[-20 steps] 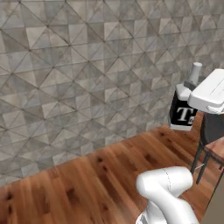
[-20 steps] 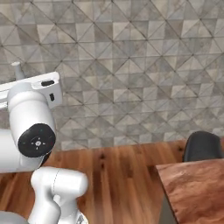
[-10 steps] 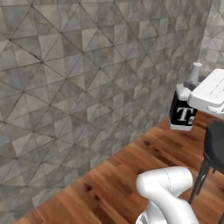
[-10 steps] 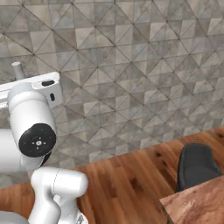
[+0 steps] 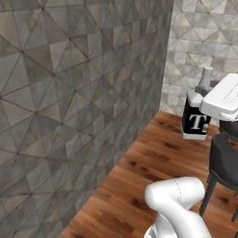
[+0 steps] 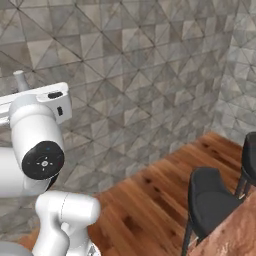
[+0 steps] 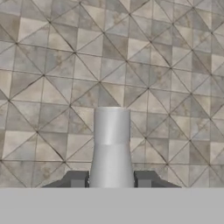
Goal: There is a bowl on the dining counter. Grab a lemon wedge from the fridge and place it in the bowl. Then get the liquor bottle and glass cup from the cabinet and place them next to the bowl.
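My gripper (image 7: 110, 179) is shut on the liquor bottle (image 5: 195, 122), holding it upright in the air. In the left base view the bottle's black label with a white "T" shows just left of my white hand, its pale cap on top. In the hand view the bottle's pale neck (image 7: 111, 146) rises between my two dark fingertips (image 7: 76, 178). In the right base view the cap (image 6: 20, 80) pokes up behind the hand at the left. A corner of the reddish-brown dining counter (image 6: 235, 237) shows at the lower right.
A grey tiled wall (image 5: 79, 93) stands close ahead and meets a lighter wall at a room corner (image 5: 169, 56). Dark stools (image 6: 210, 200) stand by the dining counter; they are well beyond my hand, off to the right. Wood floor (image 5: 153, 158) lies below.
The whole picture has shifted as the base turned: the wall slid left, and the room corner and stools came further into view. The bottle stays in my grip, unmoved relative to the hand.
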Motion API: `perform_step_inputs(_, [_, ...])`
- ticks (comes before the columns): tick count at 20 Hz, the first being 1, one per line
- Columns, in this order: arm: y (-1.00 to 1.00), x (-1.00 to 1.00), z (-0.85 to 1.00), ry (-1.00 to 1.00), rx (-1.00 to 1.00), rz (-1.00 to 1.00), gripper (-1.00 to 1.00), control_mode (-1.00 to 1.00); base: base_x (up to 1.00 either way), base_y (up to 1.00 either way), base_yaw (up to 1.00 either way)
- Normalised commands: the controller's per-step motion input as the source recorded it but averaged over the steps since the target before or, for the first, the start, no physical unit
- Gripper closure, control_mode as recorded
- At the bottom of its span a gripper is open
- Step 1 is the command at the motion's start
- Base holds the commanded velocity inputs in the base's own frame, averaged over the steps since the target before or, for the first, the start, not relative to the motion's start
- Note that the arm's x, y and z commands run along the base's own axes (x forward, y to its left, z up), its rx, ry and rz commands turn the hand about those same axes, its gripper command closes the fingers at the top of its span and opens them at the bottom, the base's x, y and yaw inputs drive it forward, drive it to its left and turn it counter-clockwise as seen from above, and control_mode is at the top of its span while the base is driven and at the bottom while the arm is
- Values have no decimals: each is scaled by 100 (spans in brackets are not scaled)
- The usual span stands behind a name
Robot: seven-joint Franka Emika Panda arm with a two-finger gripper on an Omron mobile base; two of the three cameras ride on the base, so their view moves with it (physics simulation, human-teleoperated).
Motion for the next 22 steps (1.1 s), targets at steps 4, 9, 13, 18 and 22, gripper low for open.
perform_step_inputs(4, [0, 0, 0, 0, 0, 0, 100, 100, 75, 20, -55])
perform_step_inputs(9, [0, 0, 0, 0, 0, 0, 100, 100, 72, 27, -57])
perform_step_inputs(13, [0, 0, 0, 0, 0, 0, 100, 100, 75, 38, -60])
perform_step_inputs(18, [0, 0, 0, 0, 0, 0, 100, 100, 72, 41, -61])
perform_step_inputs(22, [0, 0, 0, 0, 0, 0, 100, 100, 64, 46, -61])
